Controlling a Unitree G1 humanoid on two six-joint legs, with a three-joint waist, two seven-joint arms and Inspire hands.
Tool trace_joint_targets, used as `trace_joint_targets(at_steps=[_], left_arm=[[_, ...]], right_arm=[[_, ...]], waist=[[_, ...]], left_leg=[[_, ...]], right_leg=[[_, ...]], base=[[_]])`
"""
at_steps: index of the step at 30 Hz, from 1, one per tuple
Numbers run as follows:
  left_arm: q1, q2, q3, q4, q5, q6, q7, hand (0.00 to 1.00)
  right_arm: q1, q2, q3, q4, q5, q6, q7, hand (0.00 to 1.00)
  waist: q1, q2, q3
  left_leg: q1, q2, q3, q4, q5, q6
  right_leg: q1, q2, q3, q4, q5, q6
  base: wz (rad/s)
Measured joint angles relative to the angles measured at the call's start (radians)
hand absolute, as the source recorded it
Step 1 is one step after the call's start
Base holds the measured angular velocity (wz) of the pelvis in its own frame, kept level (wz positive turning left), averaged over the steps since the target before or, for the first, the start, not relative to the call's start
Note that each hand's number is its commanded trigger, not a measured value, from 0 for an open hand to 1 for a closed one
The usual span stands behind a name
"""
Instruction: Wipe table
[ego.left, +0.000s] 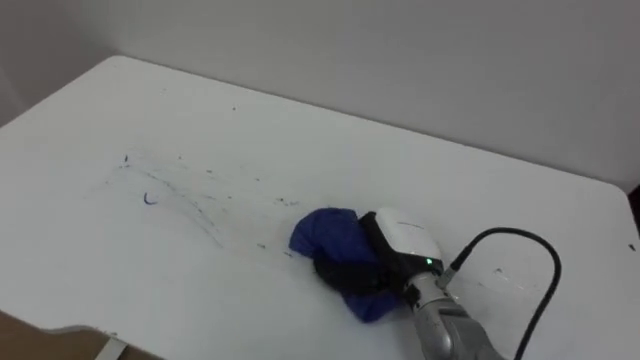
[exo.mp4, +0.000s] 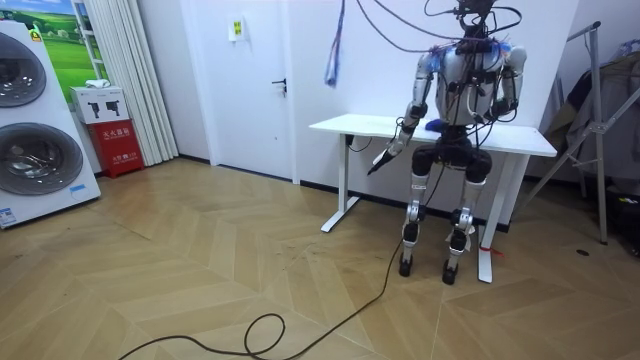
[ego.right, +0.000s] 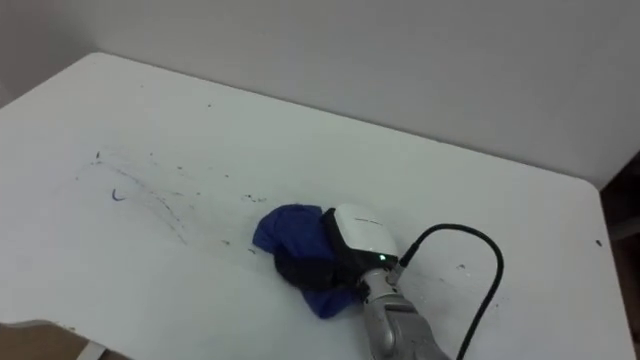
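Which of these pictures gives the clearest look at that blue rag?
The left eye view: close and from above, the blue cloth lies bunched on the white table, gripped by the right hand. The right eye view shows much the same. In the room view it is too small to tell.

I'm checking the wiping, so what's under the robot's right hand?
A bunched blue cloth, gripped by the right hand on the white table. The tabletop beneath the cloth is covered, so any marks there cannot be seen.
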Motion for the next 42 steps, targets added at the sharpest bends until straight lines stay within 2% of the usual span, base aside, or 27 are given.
trace_joint_targets(at_steps=[4, 8, 12, 16, 20, 24, 26, 29, 38, 42], left_arm=[[-0.002, 0.000, -0.006, -0.009, 0.000, -0.003, -0.001, 0.00], [-0.004, 0.000, -0.006, 0.012, -0.001, -0.005, -0.001, 0.00], [0.003, -0.001, -0.006, 0.038, -0.042, -0.007, 0.001, 0.00], [0.022, 0.000, -0.006, 0.038, -0.043, -0.041, 0.003, 0.00], [0.026, 0.000, -0.005, 0.038, -0.043, -0.054, 0.001, 0.00], [0.020, 0.000, 0.005, 0.048, -0.043, -0.109, -0.003, 0.00], [0.018, 0.000, 0.008, 0.071, -0.043, -0.123, -0.005, 0.00], [0.028, 0.000, 0.012, 0.084, -0.043, -0.124, -0.014, 0.00], [0.032, 0.002, 0.015, 0.085, -0.043, -0.124, -0.053, 0.00], [0.033, 0.004, 0.056, 0.084, -0.042, -0.130, -0.065, 0.00]], right_arm=[[0.046, -0.002, -0.018, -0.030, 0.004, -0.021, -0.028, 0.00], [0.066, -0.003, -0.024, -0.056, 0.010, -0.024, -0.027, 0.00], [0.105, -0.006, -0.046, -0.111, 0.032, -0.041, -0.016, 0.00], [0.157, -0.039, -0.074, -0.160, 0.108, -0.063, -0.017, 0.00], [0.183, -0.057, -0.090, -0.197, 0.151, -0.079, -0.007, 0.00], [0.183, -0.062, -0.110, -0.207, 0.168, -0.110, 0.017, 0.00], [0.183, -0.062, -0.123, -0.215, 0.190, -0.110, 0.024, 0.00], [0.183, -0.062, -0.158, -0.220, 0.221, -0.109, 0.025, 0.00], [0.184, -0.064, -0.243, -0.252, 0.246, -0.105, 0.025, 0.00], [0.184, -0.078, -0.263, -0.319, 0.275, -0.105, 0.019, 0.00]], waist=[[-0.017, 0.007, -0.0005], [-0.029, 0.017, 0.0007], [-0.061, 0.021, 0.0019], [-0.077, 0.022, 0.0010], [-0.098, 0.021, 0.0008], [-0.112, 0.017, 0.0027], [-0.114, 0.018, 0.0030], [-0.121, 0.015, 0.0053], [-0.125, 0.011, 0.0036], [-0.128, 0.010, 0.0044]], left_leg=[[0.004, -0.001, 0.007, 0.000, -0.001, 0.002], [0.007, -0.001, 0.018, -0.003, -0.003, 0.005], [0.006, -0.001, 0.026, -0.006, -0.003, 0.006], [0.015, 0.000, 0.044, -0.007, -0.004, 0.005], [0.016, 0.000, 0.054, -0.008, -0.006, 0.009], [0.009, -0.001, 0.060, -0.014, -0.005, 0.007], [0.010, -0.002, 0.062, -0.017, -0.005, 0.007], [0.011, -0.002, 0.065, -0.017, -0.005, 0.007], [0.012, -0.001, 0.074, -0.018, -0.006, 0.008], [0.016, -0.001, 0.079, -0.018, -0.006, 0.008]], right_leg=[[-0.001, 0.000, 0.010, 0.000, 0.001, 0.002], [-0.005, 0.002, 0.029, 0.000, 0.002, 0.004], [-0.011, 0.004, 0.046, 0.000, 0.004, 0.007], [-0.011, 0.010, 0.069, 0.002, 0.006, 0.009], [-0.016, 0.011, 0.081, 0.004, 0.006, 0.009], [-0.028, 0.011, 0.090, 0.005, 0.008, 0.013], [-0.026, 0.013, 0.095, 0.005, 0.009, 0.014], [-0.027, 0.013, 0.098, 0.004, 0.012, 0.018], [-0.031, 0.015, 0.107, 0.005, 0.012, 0.018], [-0.037, 0.015, 0.108, 0.018, 0.011, 0.019]], base=[[-0.07], [-0.09], [-0.07], [-0.14], [-0.09], [-0.07], [-0.11], [-0.03], [-0.03], [-0.03]])
